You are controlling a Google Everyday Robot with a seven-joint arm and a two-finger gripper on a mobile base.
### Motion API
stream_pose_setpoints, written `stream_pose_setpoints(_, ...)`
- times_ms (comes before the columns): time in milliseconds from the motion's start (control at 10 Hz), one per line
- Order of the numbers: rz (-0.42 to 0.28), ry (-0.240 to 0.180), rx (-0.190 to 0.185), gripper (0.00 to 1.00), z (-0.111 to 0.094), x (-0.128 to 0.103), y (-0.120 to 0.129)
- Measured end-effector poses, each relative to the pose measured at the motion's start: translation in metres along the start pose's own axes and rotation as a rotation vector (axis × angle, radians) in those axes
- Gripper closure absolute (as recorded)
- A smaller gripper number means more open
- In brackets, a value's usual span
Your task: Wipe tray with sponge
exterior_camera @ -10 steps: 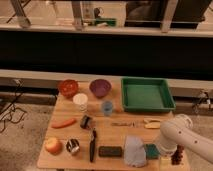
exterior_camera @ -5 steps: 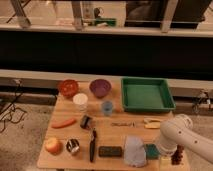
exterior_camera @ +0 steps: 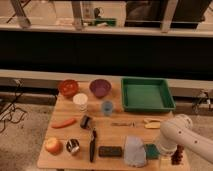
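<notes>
The green tray point(exterior_camera: 147, 94) sits at the back right of the wooden table, with nothing in it. The teal sponge point(exterior_camera: 151, 150) lies near the front edge, its right side hidden behind my white arm. My gripper point(exterior_camera: 169, 159) hangs low at the table's front right corner, just right of the sponge and well in front of the tray. Its jaws are open and nothing shows between them.
A pale cloth point(exterior_camera: 134, 151) and a dark block point(exterior_camera: 110, 151) lie left of the sponge. A purple bowl point(exterior_camera: 100, 88), orange bowl point(exterior_camera: 68, 87), white cup point(exterior_camera: 80, 101), blue cup point(exterior_camera: 107, 107), carrot point(exterior_camera: 64, 123), apple point(exterior_camera: 52, 145) and a utensil point(exterior_camera: 134, 123) fill the table.
</notes>
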Motion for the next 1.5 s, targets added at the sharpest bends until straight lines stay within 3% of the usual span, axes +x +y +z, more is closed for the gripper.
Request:
stream_pose_setpoints(1400, 0.0, 0.0, 0.0, 0.2, 0.0, 0.0, 0.0)
stream_pose_setpoints(1500, 0.0, 0.0, 0.0, 0.25, 0.0, 0.0, 0.0)
